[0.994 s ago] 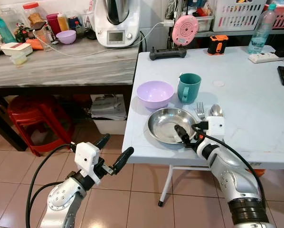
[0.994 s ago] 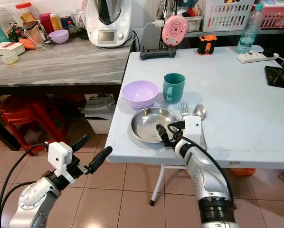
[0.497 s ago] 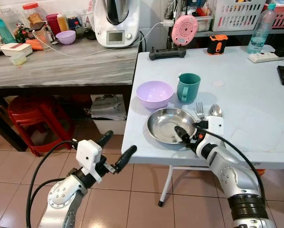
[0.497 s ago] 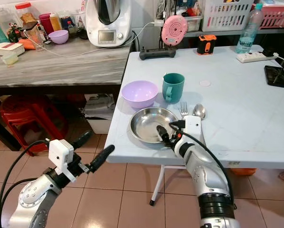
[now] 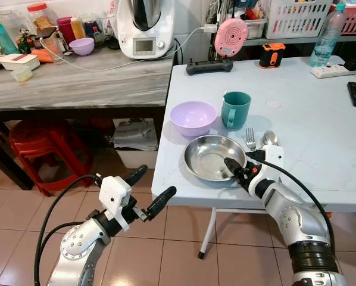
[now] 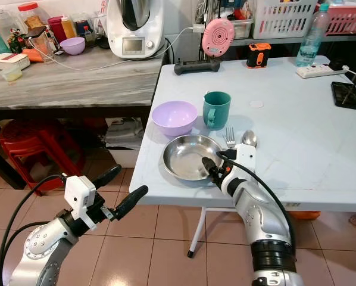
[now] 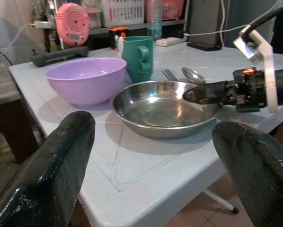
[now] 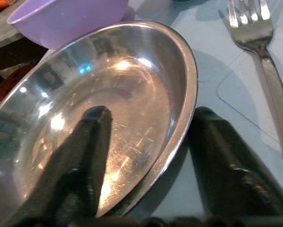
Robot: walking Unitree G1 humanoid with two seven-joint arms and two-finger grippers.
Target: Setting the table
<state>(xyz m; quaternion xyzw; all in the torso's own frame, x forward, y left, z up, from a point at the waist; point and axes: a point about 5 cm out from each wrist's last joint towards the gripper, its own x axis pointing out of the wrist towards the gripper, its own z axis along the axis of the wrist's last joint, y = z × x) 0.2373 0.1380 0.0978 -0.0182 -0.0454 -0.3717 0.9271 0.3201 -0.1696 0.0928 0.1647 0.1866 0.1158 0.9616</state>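
purple bowl (image 5: 193, 116) behind steel plate (image 5: 214, 157)

Head cams look down at the table (image 5: 297, 119); both wrist cams share the steel plate (image 7: 165, 109), right one super close.

steel plate (image 8: 132, 94): is looking like polished metal, glossy, finely scratched
fork (image 8: 255, 33): is showing shiny metal
purple bowl (image 7: 86, 78): is appearing as smooth matt plastic
table (image 5: 309, 113): is showing smooth pale plastic
gripper fingers (image 7: 61, 161): are looking black, rough
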